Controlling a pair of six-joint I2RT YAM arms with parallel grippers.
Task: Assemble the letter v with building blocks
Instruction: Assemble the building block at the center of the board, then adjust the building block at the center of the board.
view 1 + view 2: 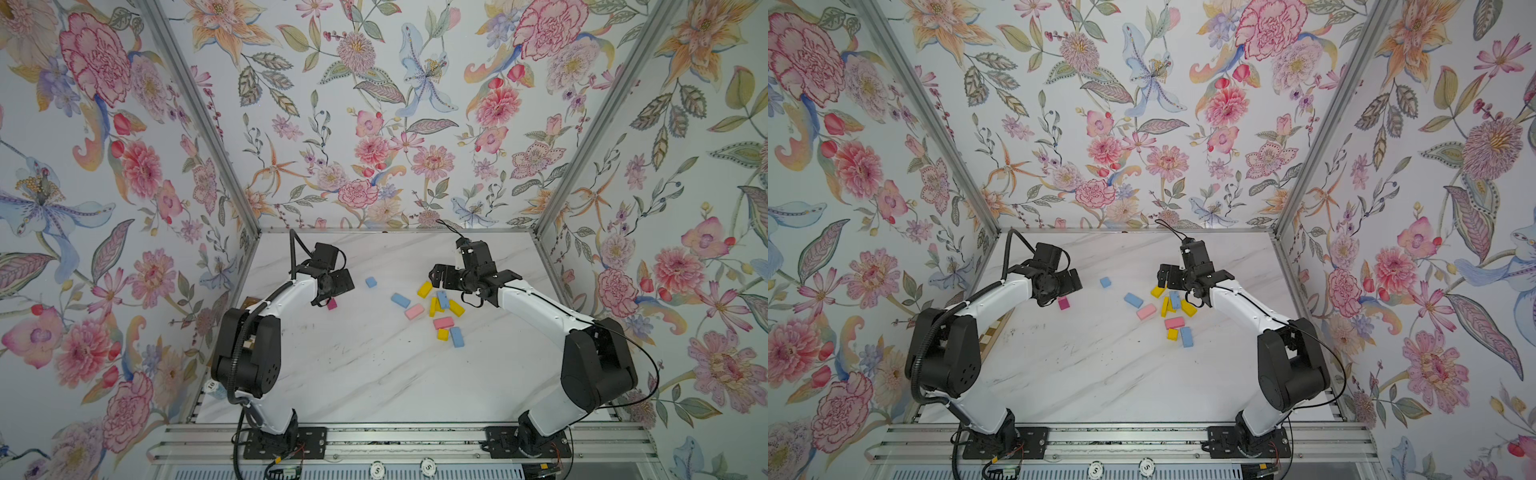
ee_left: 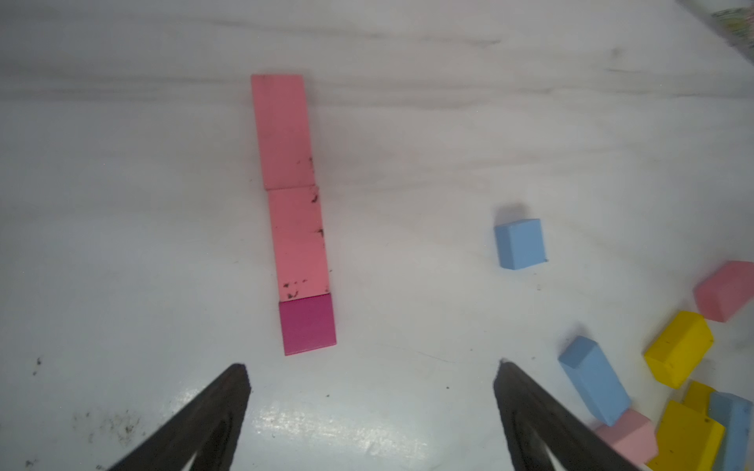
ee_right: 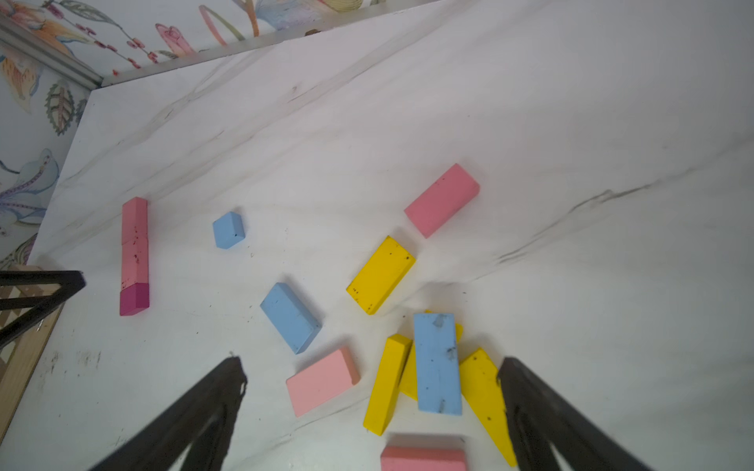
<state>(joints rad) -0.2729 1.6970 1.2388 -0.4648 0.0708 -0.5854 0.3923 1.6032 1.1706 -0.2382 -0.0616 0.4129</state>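
In the left wrist view two pink oblong blocks (image 2: 281, 130) (image 2: 300, 240) and a magenta square block (image 2: 308, 324) lie end to end in a straight line. My left gripper (image 2: 371, 367) is open and empty, its tips just short of the magenta block (image 1: 331, 304). Several loose building blocks lie to the right: a blue square (image 1: 371, 282), a blue oblong (image 1: 400, 300), a pink one (image 1: 414, 311), a yellow one (image 1: 424, 289). My right gripper (image 3: 370, 361) hangs open over a small heap where a blue block (image 3: 436, 363) rests on yellow ones (image 3: 385, 383).
A brown-and-cream checkered board (image 1: 994, 332) lies at the table's left edge, partly under the left arm. More blocks sit nearer the front: pink (image 1: 443, 323), yellow square (image 1: 443, 334), blue (image 1: 457, 336). Flowered walls close three sides.
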